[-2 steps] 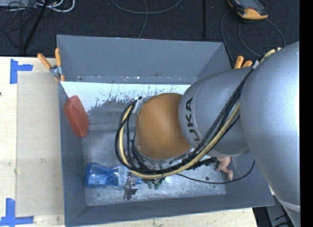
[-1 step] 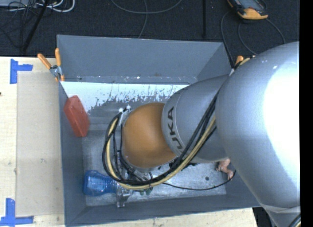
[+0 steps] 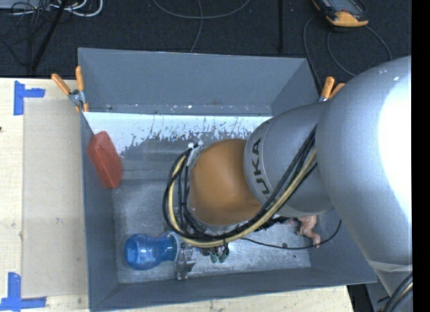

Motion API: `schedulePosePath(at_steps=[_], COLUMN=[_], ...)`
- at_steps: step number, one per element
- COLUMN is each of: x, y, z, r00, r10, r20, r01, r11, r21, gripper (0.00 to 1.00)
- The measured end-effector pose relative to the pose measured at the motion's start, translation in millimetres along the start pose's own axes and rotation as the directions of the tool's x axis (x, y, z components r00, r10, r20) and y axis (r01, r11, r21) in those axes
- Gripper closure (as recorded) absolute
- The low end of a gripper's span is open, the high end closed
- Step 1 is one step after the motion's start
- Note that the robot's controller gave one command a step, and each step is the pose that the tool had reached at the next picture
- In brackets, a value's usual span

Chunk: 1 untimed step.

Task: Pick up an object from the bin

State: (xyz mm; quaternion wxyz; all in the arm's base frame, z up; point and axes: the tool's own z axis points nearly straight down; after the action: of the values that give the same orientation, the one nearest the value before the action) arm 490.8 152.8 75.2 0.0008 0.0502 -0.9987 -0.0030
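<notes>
Gripper point(image 3: 184, 263) is seen low at front of bin point(image 3: 201, 82), just beside a blue bulb-shaped toy point(image 3: 146, 251). Open or closed can't be told, prob. masked by the wrist. Toy's narrow neck should be centred on before closing.

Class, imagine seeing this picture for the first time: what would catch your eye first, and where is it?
The huge silver arm with its orange wrist cover reaches from the right across the middle of the bin. Its gripper is down near the front wall, beside a blue bulb-shaped thing at front left. A red block leans on the left wall.
</notes>
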Motion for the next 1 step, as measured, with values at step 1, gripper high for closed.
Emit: schedulePosePath(at_steps=[1], x=[0.0], y=[0.0], z=[0.0], r00=[1.0], r10=[0.0], r20=[0.0], r01=[0.0], r11=[1.0], r21=[0.0], gripper=[1.0])
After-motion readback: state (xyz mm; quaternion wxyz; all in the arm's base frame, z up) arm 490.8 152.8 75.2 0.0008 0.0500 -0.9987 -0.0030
